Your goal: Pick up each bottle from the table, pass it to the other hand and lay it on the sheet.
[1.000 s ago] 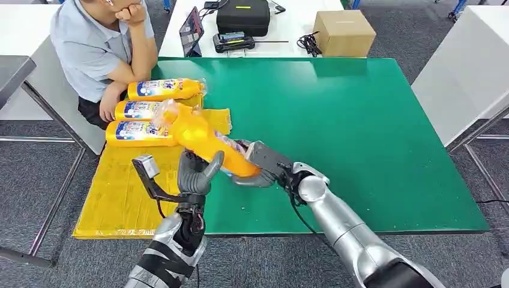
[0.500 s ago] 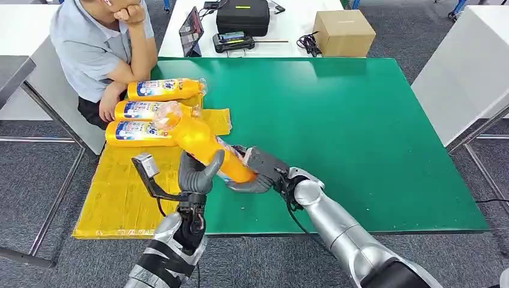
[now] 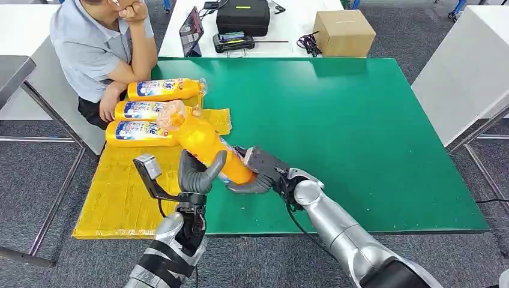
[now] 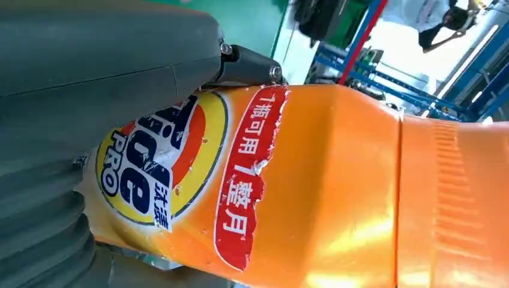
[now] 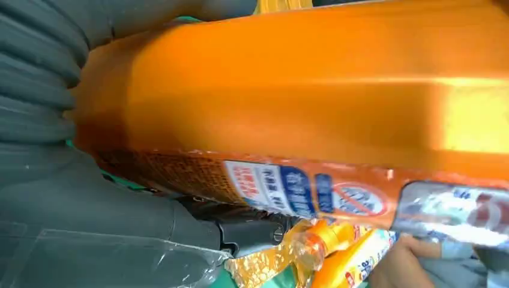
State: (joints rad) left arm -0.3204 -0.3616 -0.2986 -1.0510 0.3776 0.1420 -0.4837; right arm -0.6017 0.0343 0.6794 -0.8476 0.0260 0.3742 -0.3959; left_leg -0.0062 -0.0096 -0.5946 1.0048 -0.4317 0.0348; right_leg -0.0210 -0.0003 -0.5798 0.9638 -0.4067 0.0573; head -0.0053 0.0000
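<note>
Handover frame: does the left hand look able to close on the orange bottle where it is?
Probably yes. The left hand is already against the orange bottle, thumb raised alongside it, while the right hand holds its lower end, leaving the middle to the left hand.

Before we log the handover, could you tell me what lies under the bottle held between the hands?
Under the held bottle lie the yellow sheet and green table. It hides part of the nearest laid bottle.

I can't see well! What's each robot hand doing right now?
Left hand: starting to close on the orange bottle.
Right hand: gripping the same bottle's lower end.
</note>
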